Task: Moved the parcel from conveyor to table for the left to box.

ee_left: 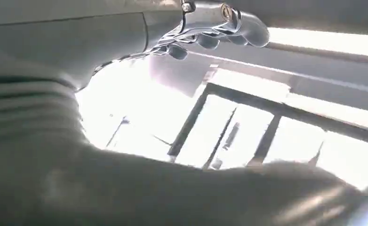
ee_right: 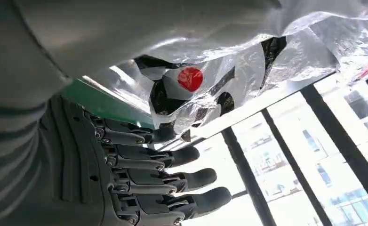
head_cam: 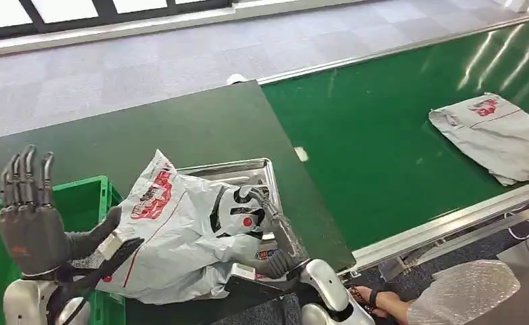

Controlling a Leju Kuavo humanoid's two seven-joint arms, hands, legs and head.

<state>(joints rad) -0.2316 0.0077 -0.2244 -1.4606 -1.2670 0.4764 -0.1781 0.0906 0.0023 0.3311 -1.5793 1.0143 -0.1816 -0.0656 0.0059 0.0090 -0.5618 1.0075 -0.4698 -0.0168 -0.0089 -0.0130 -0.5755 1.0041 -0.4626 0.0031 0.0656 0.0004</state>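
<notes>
Parcel (head_cam: 180,230) lies at tabletop (head_cam: 147,135) near edge, over metal tray (head_cam: 248,169), beside green crate (head_cam: 79,203). Right robot hand (head_cam: 272,227) rests on parcel; left robot hand (head_cam: 28,217) raised, released, fingers apart. 2nd bag (head_cam: 495,135) on conveyor (head_cam: 370,135).

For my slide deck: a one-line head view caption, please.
Right hand rests on parcel over metal tray; left hand raised open.

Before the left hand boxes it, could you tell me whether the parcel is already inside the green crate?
Not inside: the parcel lies on the metal tray, one end overhanging the green crate rim.
</notes>
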